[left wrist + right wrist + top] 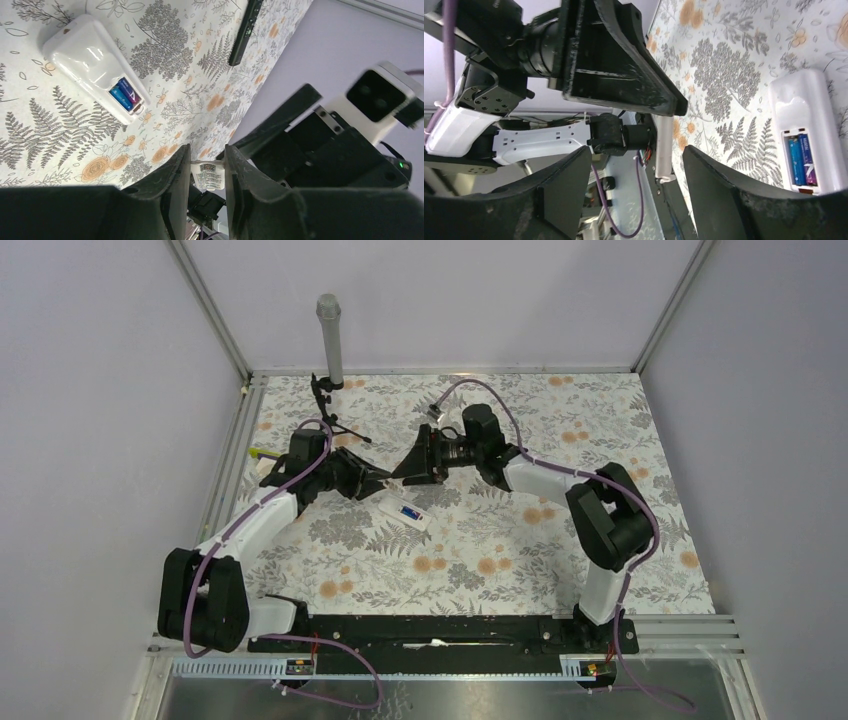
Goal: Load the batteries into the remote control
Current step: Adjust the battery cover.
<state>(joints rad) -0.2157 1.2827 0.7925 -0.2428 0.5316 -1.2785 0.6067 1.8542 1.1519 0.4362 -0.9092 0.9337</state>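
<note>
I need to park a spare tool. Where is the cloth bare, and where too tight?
Bare cloth runs between the remote control and the black base rail, and in the far right corner beyond the right arm. It is crowded just behind the remote, where the left pincer and right pincer nearly meet, and by the stand at far left.
</note>
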